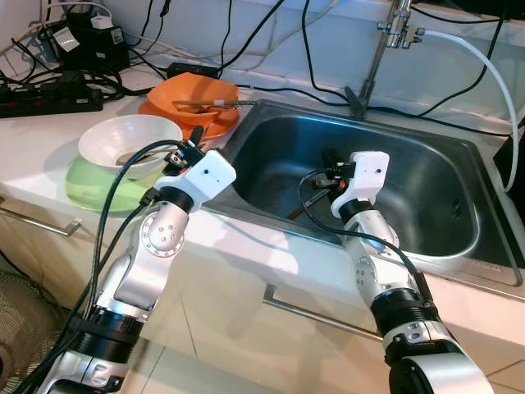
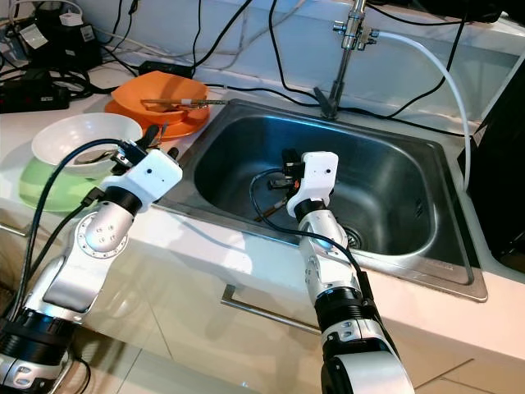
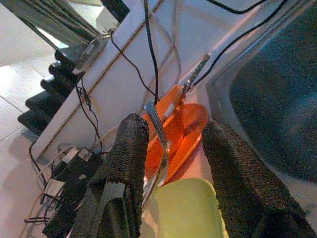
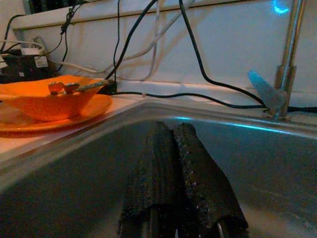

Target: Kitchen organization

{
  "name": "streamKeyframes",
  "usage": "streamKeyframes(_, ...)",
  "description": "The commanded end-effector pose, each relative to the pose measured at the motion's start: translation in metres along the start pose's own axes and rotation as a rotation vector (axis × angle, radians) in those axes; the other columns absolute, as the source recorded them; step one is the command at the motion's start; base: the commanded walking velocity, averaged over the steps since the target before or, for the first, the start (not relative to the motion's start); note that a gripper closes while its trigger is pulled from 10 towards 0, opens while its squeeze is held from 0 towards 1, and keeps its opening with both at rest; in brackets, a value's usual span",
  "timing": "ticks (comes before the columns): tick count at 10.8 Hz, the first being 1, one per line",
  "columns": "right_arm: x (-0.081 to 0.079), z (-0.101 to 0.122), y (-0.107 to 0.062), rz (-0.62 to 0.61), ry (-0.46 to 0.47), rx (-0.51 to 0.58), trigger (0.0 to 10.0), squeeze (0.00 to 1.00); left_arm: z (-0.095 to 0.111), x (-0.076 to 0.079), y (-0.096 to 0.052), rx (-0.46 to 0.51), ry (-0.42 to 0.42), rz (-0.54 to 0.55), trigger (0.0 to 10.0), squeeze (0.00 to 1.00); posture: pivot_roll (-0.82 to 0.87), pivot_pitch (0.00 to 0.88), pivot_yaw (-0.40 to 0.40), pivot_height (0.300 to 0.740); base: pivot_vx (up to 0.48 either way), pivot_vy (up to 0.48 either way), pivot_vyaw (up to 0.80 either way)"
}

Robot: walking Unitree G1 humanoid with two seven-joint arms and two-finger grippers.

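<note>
Over on the left of the table (image 1: 33,156), a white bowl (image 1: 123,135) sits on a green plate (image 1: 98,187), and my left claw (image 3: 171,148) hovers right beside them, fingers (image 3: 126,148) apart with a fork (image 3: 157,130) between them; whether I'm actually touching it, I cannot tell. Moving along, an orange bowl (image 1: 184,93) rests on an orange plate (image 1: 225,121) just beside the sink (image 1: 459,156), with utensils (image 1: 215,104) lying across the bowl. Now the sink: my right claw (image 4: 173,148) is down inside the basin, fingers pressed together on nothing I can see. Something thin and brown (image 1: 294,213) lies on the bottom near it, too small to name. My read: early going. Dishes are stacked but not yet sorted, and that fork needs a home, maybe the orange bowl.
</note>
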State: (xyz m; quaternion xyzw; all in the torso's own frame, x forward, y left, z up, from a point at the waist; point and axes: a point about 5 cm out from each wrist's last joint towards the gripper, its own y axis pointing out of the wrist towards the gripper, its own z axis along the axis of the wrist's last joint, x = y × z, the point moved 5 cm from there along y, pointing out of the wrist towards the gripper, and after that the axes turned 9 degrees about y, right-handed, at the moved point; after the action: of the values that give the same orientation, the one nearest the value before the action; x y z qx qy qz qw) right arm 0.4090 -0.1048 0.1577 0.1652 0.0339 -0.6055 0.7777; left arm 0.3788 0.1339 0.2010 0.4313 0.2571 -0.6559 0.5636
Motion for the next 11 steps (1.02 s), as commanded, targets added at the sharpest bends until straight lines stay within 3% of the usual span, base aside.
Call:
streamKeyframes(1, 0.000, 0.006, 0.003, 0.008, -0.011, 0.018, 10.0, 0.00, 0.006, -0.002, 0.004, 0.019, 0.012, 0.011, 0.0, 0.00, 0.24, 0.000, -0.060, 0.740, 0.000, 0.000, 0.00)
streamKeyframes(4, -0.002, 0.006, 0.003, 0.012, -0.012, 0.017, 10.0, 0.00, 0.005, -0.001, 0.004, 0.017, 0.018, 0.012, 0.0, 0.00, 0.24, 0.000, -0.063, 0.740, 0.000, 0.000, 0.00)
streamKeyframes(11, -0.001, 0.006, 0.004, 0.011, -0.012, 0.016, 10.0, 0.00, 0.006, -0.016, 0.005, 0.010, 0.044, 0.074, 0.0, 0.00, 0.24, 0.000, -0.063, 0.740, 0.000, 0.000, 0.00)
